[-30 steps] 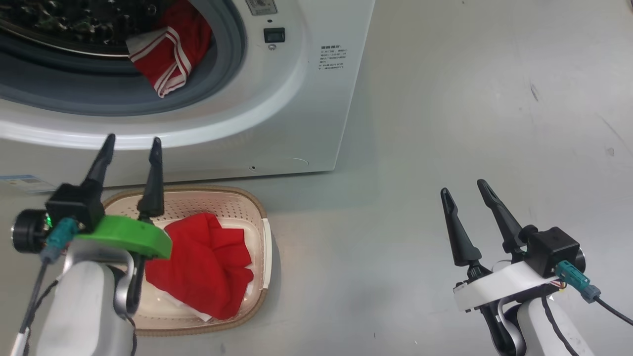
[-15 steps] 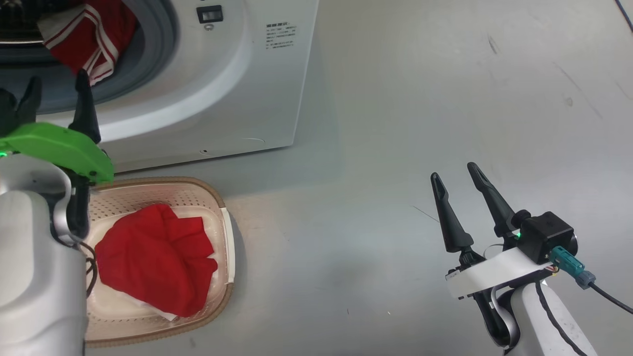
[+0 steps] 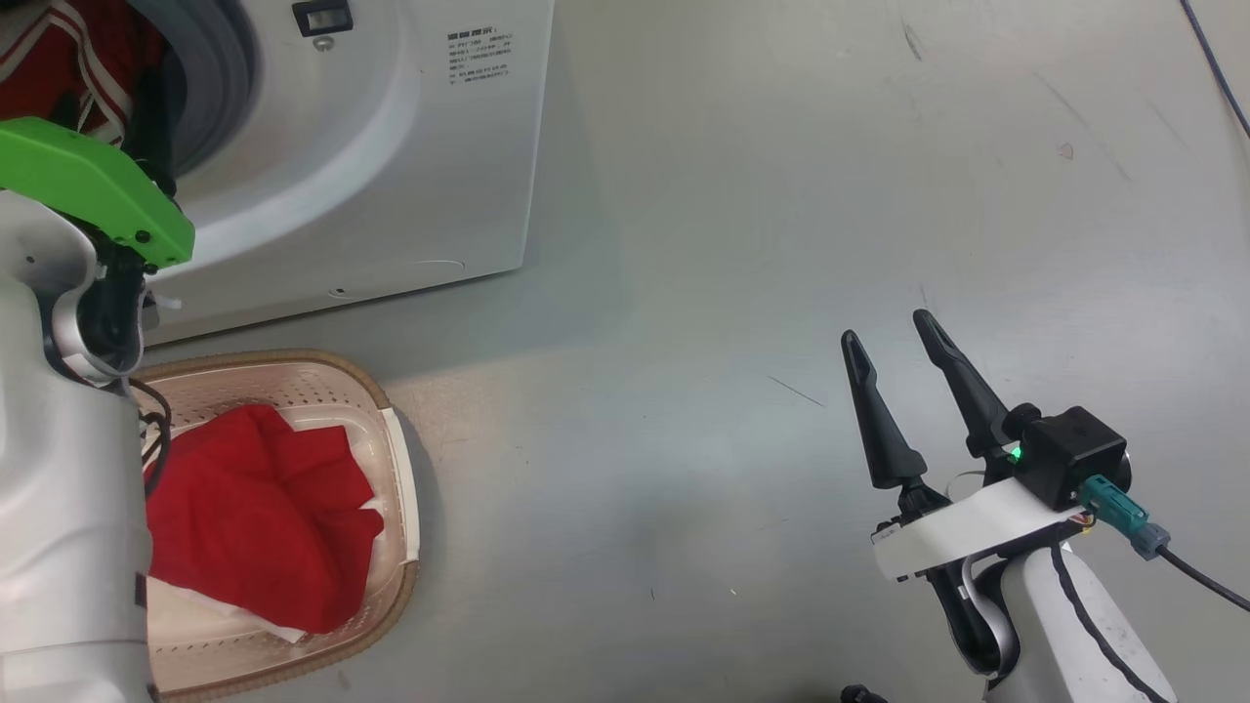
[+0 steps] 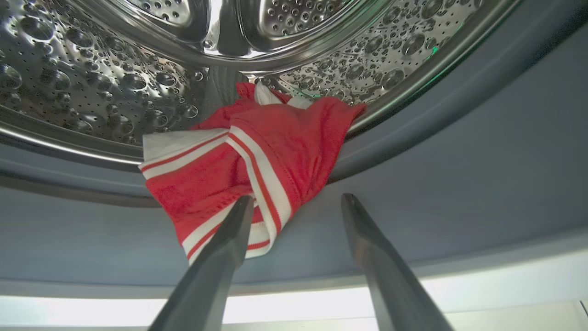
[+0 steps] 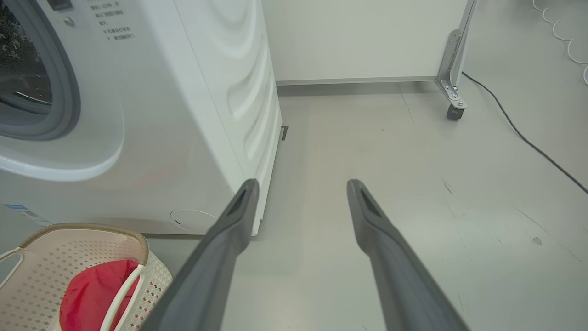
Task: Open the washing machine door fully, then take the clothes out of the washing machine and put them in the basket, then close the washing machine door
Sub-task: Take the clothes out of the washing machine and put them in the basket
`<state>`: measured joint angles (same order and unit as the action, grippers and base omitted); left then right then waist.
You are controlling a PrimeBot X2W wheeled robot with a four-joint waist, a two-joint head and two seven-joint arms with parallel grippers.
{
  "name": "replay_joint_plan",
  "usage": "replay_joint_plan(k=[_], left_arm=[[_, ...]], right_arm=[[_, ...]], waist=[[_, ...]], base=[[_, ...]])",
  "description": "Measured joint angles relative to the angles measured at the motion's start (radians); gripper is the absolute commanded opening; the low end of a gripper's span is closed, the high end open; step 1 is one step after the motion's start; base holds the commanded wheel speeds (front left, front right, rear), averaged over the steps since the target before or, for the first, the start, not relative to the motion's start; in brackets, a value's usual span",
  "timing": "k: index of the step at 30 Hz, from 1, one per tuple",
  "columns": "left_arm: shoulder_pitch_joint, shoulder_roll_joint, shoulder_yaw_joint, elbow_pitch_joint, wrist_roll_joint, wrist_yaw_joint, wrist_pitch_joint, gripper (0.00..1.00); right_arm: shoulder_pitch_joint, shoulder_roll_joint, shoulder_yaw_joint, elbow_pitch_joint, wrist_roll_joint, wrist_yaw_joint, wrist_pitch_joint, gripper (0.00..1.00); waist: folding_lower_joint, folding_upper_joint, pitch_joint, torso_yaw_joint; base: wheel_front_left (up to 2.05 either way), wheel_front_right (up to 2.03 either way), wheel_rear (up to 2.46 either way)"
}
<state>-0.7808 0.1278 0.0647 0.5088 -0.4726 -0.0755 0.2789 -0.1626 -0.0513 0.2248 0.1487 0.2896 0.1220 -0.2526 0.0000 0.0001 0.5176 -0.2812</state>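
Grey floor (image 5: 413, 193) lies beneath and ahead of my right tool (image 5: 302, 184), with small dark marks (image 5: 536, 240) off to the tool's right. Far ahead of it stands a white panel (image 5: 358, 37). At the panel's right end a metal bracket (image 5: 450, 87) ends in a black caster (image 5: 454, 112). A black cable (image 5: 519, 133) crosses the floor well right of the tool, and a white looped cord (image 5: 558, 27) lies beyond it.

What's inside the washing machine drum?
One red garment with white striped trim, draped over the drum lip onto the grey seal. The drum wall around it looks bare; anything beneath the garment is covered.
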Motion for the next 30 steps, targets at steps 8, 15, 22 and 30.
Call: replay_joint_plan(k=[8, 15, 22, 30], left_arm=[[-0.059, 0.018, 0.02, 0.084, -0.018, 0.019, 0.062, 1.0], [-0.107, 0.047, 0.008, 0.144, 0.001, 0.027, 0.118, 1.0], [-0.163, 0.054, -0.002, 0.179, 0.01, 0.028, 0.131, 1.0], [-0.228, 0.084, -0.013, 0.222, 0.039, 0.049, 0.141, 1.0]], right_arm=[[-0.008, 0.002, 0.003, 0.002, 0.0, 0.0, 0.0, 1.0], [-0.015, 0.003, 0.009, 0.002, 0.0, 0.0, 0.0, 1.0], [-0.021, 0.004, 0.017, 0.002, 0.0, 0.0, 0.0, 1.0], [-0.043, 0.005, 0.036, -0.002, 0.0, 0.0, 0.0, 1.0]], waist=[[0.0, 0.0, 0.009, -0.012], [0.0, 0.0, 0.02, -0.023], [0.0, 0.0, 0.035, -0.033], [0.0, 0.0, 0.067, -0.046]], base=[[0.0, 0.0, 0.0], [0.0, 0.0, 0.0], [0.0, 0.0, 0.0], [0.0, 0.0, 0.0]])
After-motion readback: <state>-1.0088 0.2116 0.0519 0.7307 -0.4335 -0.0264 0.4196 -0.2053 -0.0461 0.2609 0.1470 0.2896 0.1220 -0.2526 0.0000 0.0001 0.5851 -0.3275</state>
